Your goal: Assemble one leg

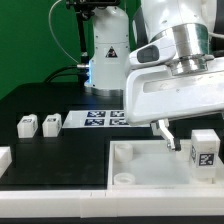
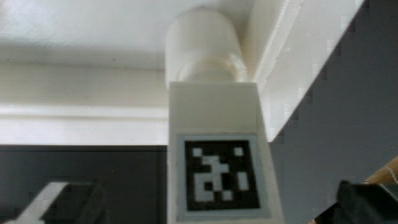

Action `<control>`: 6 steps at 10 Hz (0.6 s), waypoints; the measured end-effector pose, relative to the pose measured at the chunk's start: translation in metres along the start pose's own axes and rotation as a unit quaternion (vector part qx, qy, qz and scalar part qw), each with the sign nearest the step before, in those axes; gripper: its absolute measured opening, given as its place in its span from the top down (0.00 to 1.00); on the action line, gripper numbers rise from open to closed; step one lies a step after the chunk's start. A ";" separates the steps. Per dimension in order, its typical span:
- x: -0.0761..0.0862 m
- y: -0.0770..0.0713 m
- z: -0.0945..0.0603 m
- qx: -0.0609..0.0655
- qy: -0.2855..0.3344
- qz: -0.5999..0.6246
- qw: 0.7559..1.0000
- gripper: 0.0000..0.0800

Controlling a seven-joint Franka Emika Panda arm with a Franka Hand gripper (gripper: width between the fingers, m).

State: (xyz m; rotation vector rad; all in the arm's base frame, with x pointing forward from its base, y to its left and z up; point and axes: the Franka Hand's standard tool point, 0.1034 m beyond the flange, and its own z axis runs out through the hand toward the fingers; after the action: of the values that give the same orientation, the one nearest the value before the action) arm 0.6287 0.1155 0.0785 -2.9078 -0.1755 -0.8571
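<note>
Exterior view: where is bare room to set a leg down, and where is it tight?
Free: the black table bordered by the two loose legs, the marker board and the tray; also the tray's bare floor. Crowded: the exterior view's right, where the open gripper hangs near the upright leg.

Two legs (image 1: 50, 122) sit beside the marker board (image 1: 105, 120), a third leg (image 1: 203, 151) by the tray (image 1: 125, 172).

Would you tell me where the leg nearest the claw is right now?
That leg stands upright at the exterior view's right, at the white tray's end, just beside the claw.
</note>
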 end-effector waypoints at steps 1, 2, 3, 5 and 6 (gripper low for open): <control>0.000 0.000 0.000 0.000 0.000 0.000 1.000 0.19; 0.000 0.000 0.000 0.000 0.000 0.000 1.000 0.19; 0.000 0.001 0.000 0.000 -0.003 0.001 1.000 0.19; 0.010 0.004 -0.009 0.002 -0.022 0.004 1.000 0.19; 0.015 0.000 -0.013 0.009 -0.065 0.013 0.998 0.19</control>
State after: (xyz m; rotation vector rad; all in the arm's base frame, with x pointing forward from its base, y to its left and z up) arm 0.6350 0.1147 0.0973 -2.9426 -0.1547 -0.6580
